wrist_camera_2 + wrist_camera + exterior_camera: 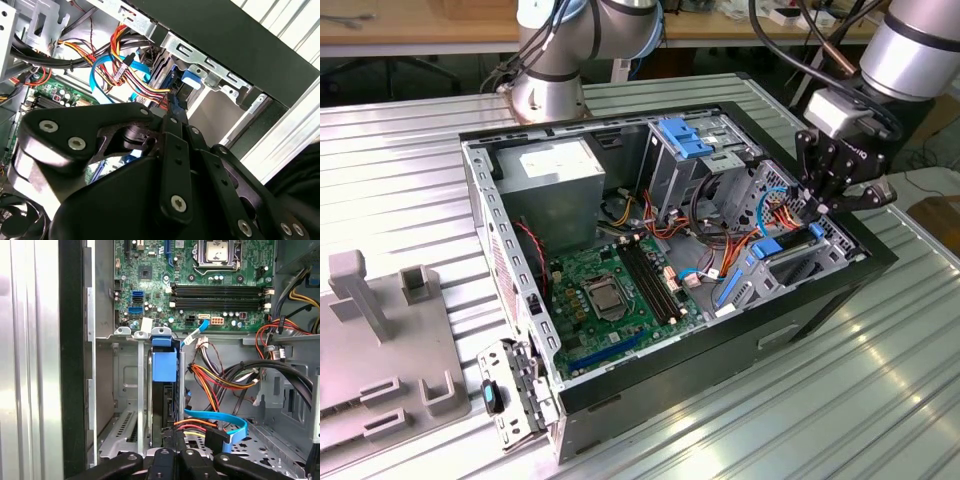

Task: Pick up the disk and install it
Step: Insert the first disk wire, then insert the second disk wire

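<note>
**A:** Where is the gripper sitting?

**B:** In the exterior view, the gripper is hanging over the open computer case, at the drive cage on the exterior view's right. The case is lying on its side on a ribbed metal table, with the green motherboard facing up.

**A:** And where is the disk lying relative to it?

**B:** The disk is standing on edge in a metal bay slot directly ahead of the fingertips. In the first wrist view, the fingertips are meeting the near end of the disk, with the black finger links spreading out behind them.

**A:** Which way is it pointing?

**B:** Its long axis is running straight away from the gripper toward the motherboard. The blue carrier tab is sitting at the far end, next to the slot's metal lip, and the dark drive body is stretching back toward the fingers.

**A:** Is the gripper gripping it?

**B:** The fingers are drawn close together at the disk's near edge, but I cannot tell whether they are pinching it or only touching; the contact spot is crowded by cables.

**A:** What is lying nearby?

**B:** A flat blue cable and a bundle of orange, red and yellow wires are curling just beside the disk, within the case. In the second wrist view, the blue tab is showing beyond the gripper's tip.
</note>
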You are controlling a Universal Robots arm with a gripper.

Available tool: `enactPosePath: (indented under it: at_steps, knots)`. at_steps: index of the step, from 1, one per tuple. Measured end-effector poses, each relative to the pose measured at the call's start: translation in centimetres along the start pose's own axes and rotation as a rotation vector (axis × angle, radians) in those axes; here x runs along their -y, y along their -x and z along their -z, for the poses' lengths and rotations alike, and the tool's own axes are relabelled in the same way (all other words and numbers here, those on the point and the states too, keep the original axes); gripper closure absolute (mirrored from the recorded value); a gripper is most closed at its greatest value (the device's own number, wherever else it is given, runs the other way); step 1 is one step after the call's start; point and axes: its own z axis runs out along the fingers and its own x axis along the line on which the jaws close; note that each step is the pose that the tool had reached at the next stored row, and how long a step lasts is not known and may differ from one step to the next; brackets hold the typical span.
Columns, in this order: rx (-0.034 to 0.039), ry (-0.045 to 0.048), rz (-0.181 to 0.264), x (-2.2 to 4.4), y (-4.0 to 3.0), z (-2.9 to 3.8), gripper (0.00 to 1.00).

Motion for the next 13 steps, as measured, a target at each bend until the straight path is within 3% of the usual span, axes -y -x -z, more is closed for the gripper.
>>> enactPosePath:
  at_steps: [8,9,11,13]
  knots:
    - [0.0,0.0009,0.0,0.0,-0.01,0.05,0.89]
    - [0.0025,0.0045,-0.001,-0.01,-0.04,0.15,0.89]
    - [0.0149,0.0091,-0.002,0.0,-0.28,0.27,0.89]
    - [0.0205,0.0134,-0.002,0.06,-0.34,0.36,0.89]
